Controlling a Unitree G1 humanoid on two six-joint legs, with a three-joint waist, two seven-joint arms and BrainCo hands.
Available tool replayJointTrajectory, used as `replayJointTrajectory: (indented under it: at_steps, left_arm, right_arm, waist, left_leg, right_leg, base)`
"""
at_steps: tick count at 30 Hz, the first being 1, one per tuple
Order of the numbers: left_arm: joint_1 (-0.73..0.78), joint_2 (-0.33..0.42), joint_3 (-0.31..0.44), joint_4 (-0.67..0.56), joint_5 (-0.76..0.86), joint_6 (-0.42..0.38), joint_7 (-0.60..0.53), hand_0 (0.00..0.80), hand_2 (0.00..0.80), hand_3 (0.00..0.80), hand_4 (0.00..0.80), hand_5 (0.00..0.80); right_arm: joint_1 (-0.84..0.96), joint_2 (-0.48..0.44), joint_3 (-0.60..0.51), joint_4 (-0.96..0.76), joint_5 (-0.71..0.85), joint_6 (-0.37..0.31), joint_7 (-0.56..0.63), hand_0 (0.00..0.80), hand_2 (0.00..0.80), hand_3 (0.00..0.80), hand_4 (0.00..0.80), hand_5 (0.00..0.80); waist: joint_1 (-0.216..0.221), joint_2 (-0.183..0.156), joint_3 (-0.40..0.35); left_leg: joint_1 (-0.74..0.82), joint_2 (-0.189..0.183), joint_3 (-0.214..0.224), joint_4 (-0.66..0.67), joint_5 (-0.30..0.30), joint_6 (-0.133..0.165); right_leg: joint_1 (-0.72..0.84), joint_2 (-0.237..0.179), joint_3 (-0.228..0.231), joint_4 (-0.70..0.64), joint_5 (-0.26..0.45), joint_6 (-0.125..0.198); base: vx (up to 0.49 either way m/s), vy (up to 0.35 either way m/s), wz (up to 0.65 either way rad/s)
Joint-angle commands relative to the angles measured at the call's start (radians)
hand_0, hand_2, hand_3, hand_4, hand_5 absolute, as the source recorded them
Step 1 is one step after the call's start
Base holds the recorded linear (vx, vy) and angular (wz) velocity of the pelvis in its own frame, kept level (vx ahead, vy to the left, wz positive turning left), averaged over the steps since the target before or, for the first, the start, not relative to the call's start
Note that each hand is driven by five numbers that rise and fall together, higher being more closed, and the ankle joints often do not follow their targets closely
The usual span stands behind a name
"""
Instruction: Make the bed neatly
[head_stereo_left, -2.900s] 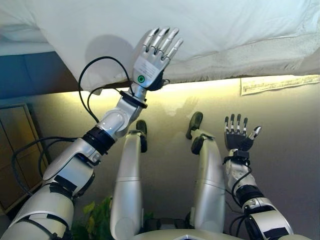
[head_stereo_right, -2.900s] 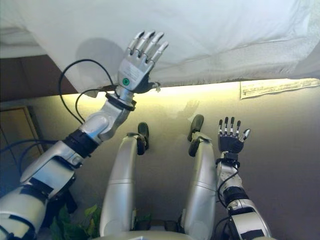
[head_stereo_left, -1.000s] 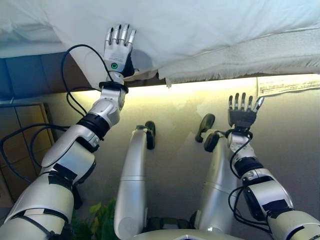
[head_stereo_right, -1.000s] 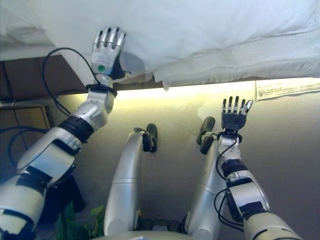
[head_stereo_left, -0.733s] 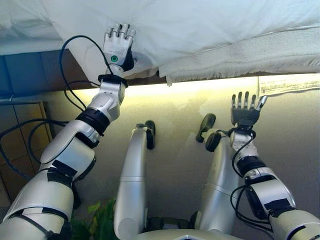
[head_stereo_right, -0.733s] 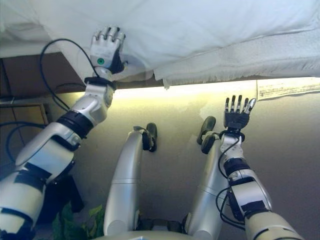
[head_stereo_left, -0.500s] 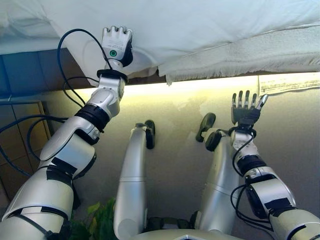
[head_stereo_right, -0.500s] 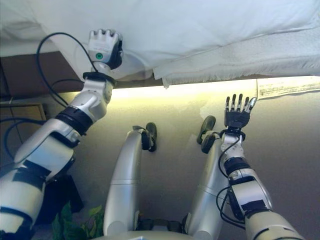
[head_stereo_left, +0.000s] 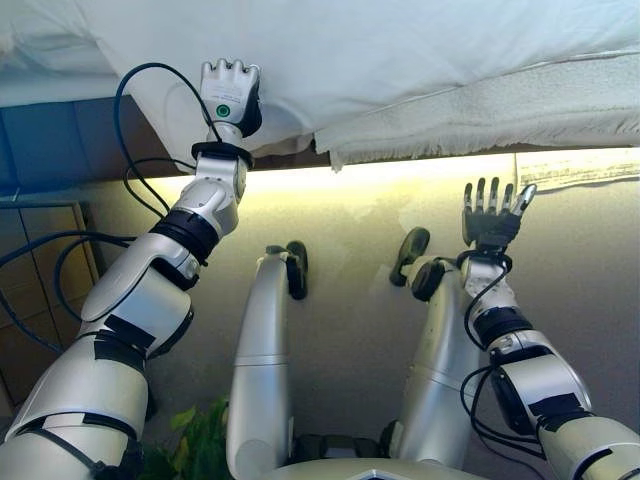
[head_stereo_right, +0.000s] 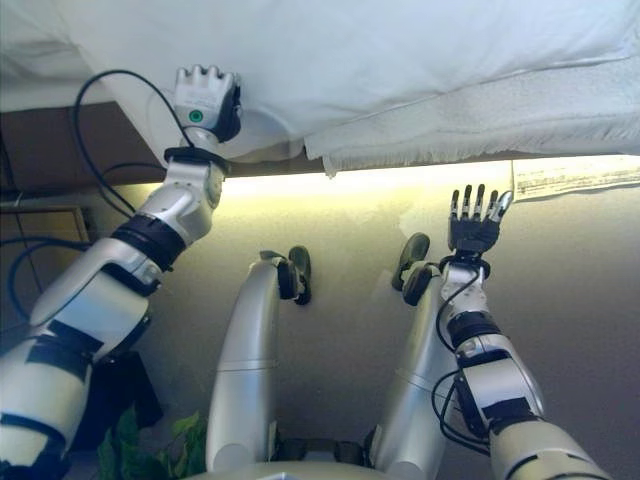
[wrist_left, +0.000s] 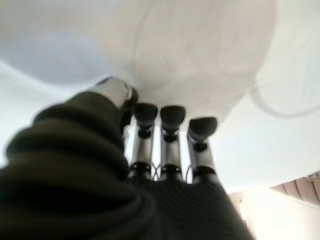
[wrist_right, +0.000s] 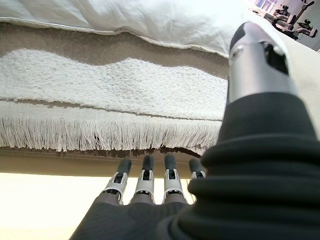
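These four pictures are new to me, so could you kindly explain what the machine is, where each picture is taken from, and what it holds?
It is a humanoid robot standing at a bed. Two pictures come from a stereo camera on its head, looking down; the other two come from cameras on its wrists. The left robot hand has its fingers curled into the hanging edge of the white duvet, gripping it. The right robot hand is held up with straight fingers, holding nothing, below the fringed white blanket that hangs from the bed under the duvet. A printed paper sheet lies on the floor by the bed.
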Motion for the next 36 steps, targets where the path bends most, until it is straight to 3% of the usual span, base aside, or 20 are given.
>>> replayJointTrajectory:
  at_steps: [1, 8, 15, 23, 32, 33, 34, 35, 36]
  left_arm:
    - [-0.023, -0.002, 0.032, 0.0, -0.016, 0.002, 0.008, 0.8, 0.8, 0.8, 0.8, 0.8]
    - [-0.018, -0.002, 0.029, 0.0, -0.038, 0.021, 0.008, 0.8, 0.8, 0.8, 0.8, 0.8]
    - [0.019, 0.018, 0.032, 0.036, -0.091, 0.11, 0.018, 0.8, 0.8, 0.8, 0.8, 0.8]
    - [0.069, 0.017, 0.034, 0.101, -0.172, 0.143, 0.067, 0.8, 0.8, 0.8, 0.8, 0.8]
    - [0.131, -0.008, 0.068, 0.117, -0.164, 0.107, 0.146, 0.8, 0.8, 0.8, 0.8, 0.8]
    - [0.133, -0.012, 0.068, 0.117, -0.171, 0.1, 0.166, 0.662, 0.662, 0.662, 0.662, 0.662]
    - [0.134, -0.014, 0.07, 0.114, -0.175, 0.088, 0.188, 0.398, 0.398, 0.398, 0.398, 0.398]
    - [0.134, -0.017, 0.074, 0.111, -0.172, 0.075, 0.209, 0.0, 0.0, 0.0, 0.0, 0.0]
    - [0.132, -0.019, 0.076, 0.105, -0.168, 0.057, 0.216, 0.0, 0.0, 0.0, 0.0, 0.0]
  right_arm:
    - [0.009, 0.003, -0.011, -0.031, 0.015, -0.049, -0.008, 0.0, 0.0, 0.0, 0.0, 0.0]
    - [0.041, 0.032, -0.019, -0.048, -0.014, -0.033, -0.005, 0.0, 0.0, 0.0, 0.0, 0.0]
    - [0.065, 0.078, -0.031, -0.066, -0.07, -0.03, -0.008, 0.0, 0.0, 0.0, 0.0, 0.0]
    - [0.077, 0.14, -0.014, -0.11, -0.132, -0.083, -0.033, 0.0, 0.0, 0.0, 0.0, 0.0]
    - [0.104, 0.202, -0.001, -0.158, -0.202, -0.142, -0.067, 0.0, 0.0, 0.0, 0.0, 0.0]
    - [0.103, 0.207, 0.002, -0.163, -0.203, -0.15, -0.07, 0.0, 0.0, 0.0, 0.0, 0.0]
    - [0.103, 0.211, 0.007, -0.168, -0.203, -0.159, -0.074, 0.0, 0.0, 0.0, 0.0, 0.0]
    - [0.105, 0.213, 0.012, -0.172, -0.196, -0.168, -0.073, 0.0, 0.0, 0.0, 0.0, 0.0]
    - [0.107, 0.217, 0.016, -0.174, -0.188, -0.176, -0.071, 0.0, 0.0, 0.0, 0.0, 0.0]
  waist:
    - [-0.001, 0.05, -0.005]
    - [0.004, 0.039, -0.005]
    - [0.016, 0.041, -0.005]
    - [0.032, 0.043, -0.005]
    - [0.052, 0.05, -0.005]
    - [0.054, 0.051, -0.005]
    - [0.056, 0.051, -0.005]
    - [0.058, 0.05, -0.005]
    - [0.06, 0.05, -0.005]
  left_leg:
    - [0.022, 0.027, 0.032, -0.141, 0.178, -0.044]
    - [0.096, 0.022, 0.029, -0.218, 0.21, -0.049]
    - [0.157, 0.004, 0.018, -0.3, 0.243, -0.054]
    - [0.226, -0.018, 0.012, -0.389, 0.272, -0.055]
    - [0.304, -0.042, 0.011, -0.477, 0.3, -0.055]
    - [0.305, -0.046, 0.01, -0.479, 0.3, -0.055]
    - [0.303, -0.048, 0.009, -0.477, 0.298, -0.053]
    - [0.3, -0.05, 0.007, -0.475, 0.296, -0.051]
    - [0.296, -0.052, 0.005, -0.474, 0.295, -0.05]
  right_leg:
    - [0.099, -0.007, 0.027, -0.065, 0.17, 0.137]
    - [0.172, -0.013, 0.012, -0.095, 0.177, 0.141]
    - [0.225, -0.021, -0.006, -0.127, 0.186, 0.152]
    - [0.291, -0.021, -0.026, -0.174, 0.188, 0.149]
    - [0.36, -0.042, -0.049, -0.214, 0.194, 0.153]
    - [0.361, -0.042, -0.05, -0.216, 0.196, 0.153]
    - [0.359, -0.044, -0.05, -0.213, 0.198, 0.154]
    - [0.355, -0.044, -0.05, -0.21, 0.197, 0.155]
    - [0.352, -0.045, -0.051, -0.208, 0.198, 0.156]
  base:
    - [0.001, 0.036, 0.0]
    - [0.006, 0.012, 0.03]
    - [0.01, 0.02, 0.06]
    - [-0.01, 0.041, 0.09]
    - [0.022, 0.047, 0.08]
    - [0.008, 0.002, 0.15]
    - [0.003, -0.015, 0.14]
    - [0.003, -0.026, 0.11]
    - [0.001, -0.036, 0.06]
